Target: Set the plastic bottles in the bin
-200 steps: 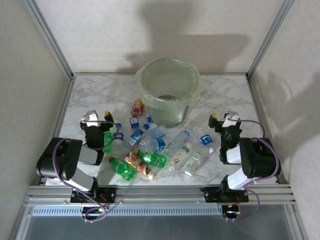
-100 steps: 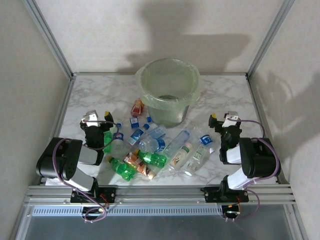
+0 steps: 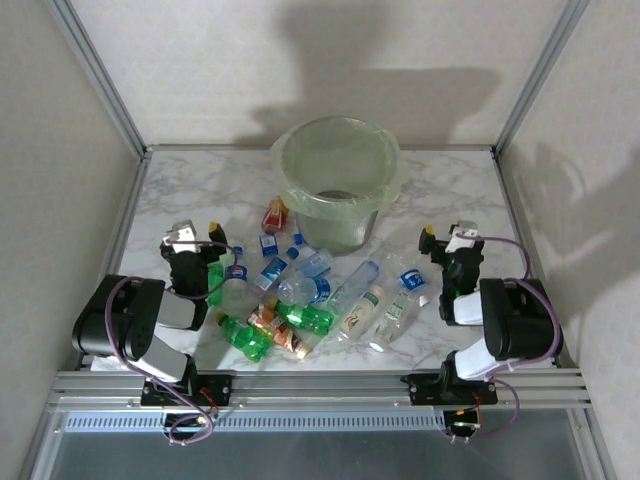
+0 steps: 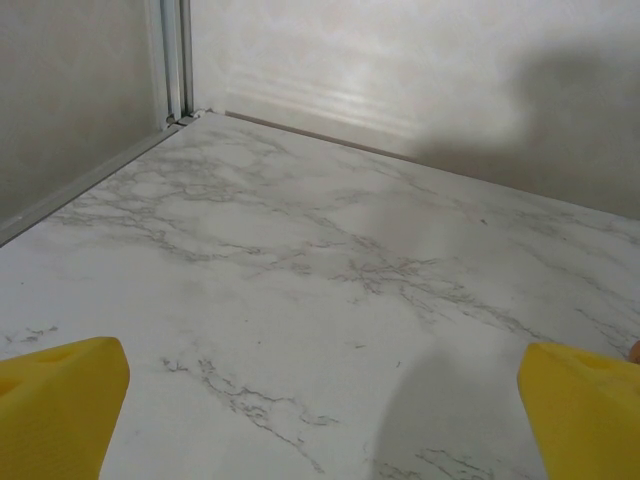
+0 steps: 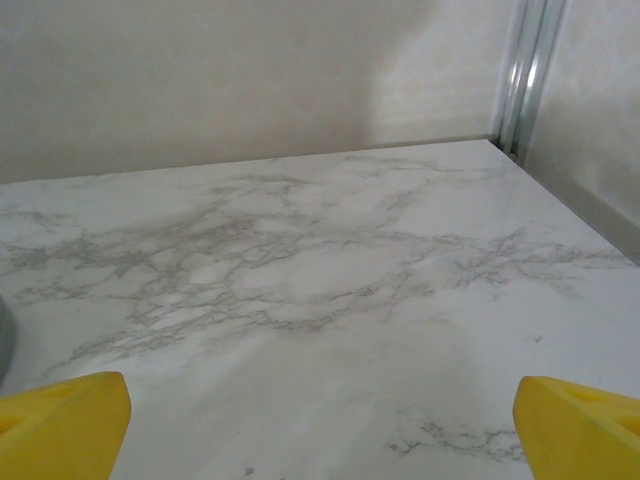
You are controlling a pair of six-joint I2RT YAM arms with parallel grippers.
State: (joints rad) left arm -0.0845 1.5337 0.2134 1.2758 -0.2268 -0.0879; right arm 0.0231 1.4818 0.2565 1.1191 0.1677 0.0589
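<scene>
In the top external view, the plastic bottles [image 3: 310, 292] lay on their sides in a loose, partly overlapping heap at the middle of the marble desk [image 3: 180, 190], between the two arms. The bin [image 3: 290, 185] stood upright just behind the heap, and a red-labelled bottle [image 3: 274, 214] lay beside its near wall. The left tool [image 3: 197, 232] stood open and empty at the heap's left edge, close to a green bottle [image 3: 215, 280]. The right tool [image 3: 446, 234] stood open and empty near a clear bottle with a blue label [image 3: 410, 280]. In the left wrist view, the yellow fingertips [image 4: 55, 405] stood wide apart with marble surface between them. The right wrist view gave the same reading: fingertips [image 5: 585, 430] spread wide over the desk. The bottles were judged light and thin-walled, liable to dent under a hard squeeze, smooth enough to slip, and round enough to roll when nudged. Whether any held liquid could not be told. The recommended hold was across the body at mid-length, square to the long axis. An outlying bottle should be taken first, since overlapped ones would drag their neighbours.
</scene>
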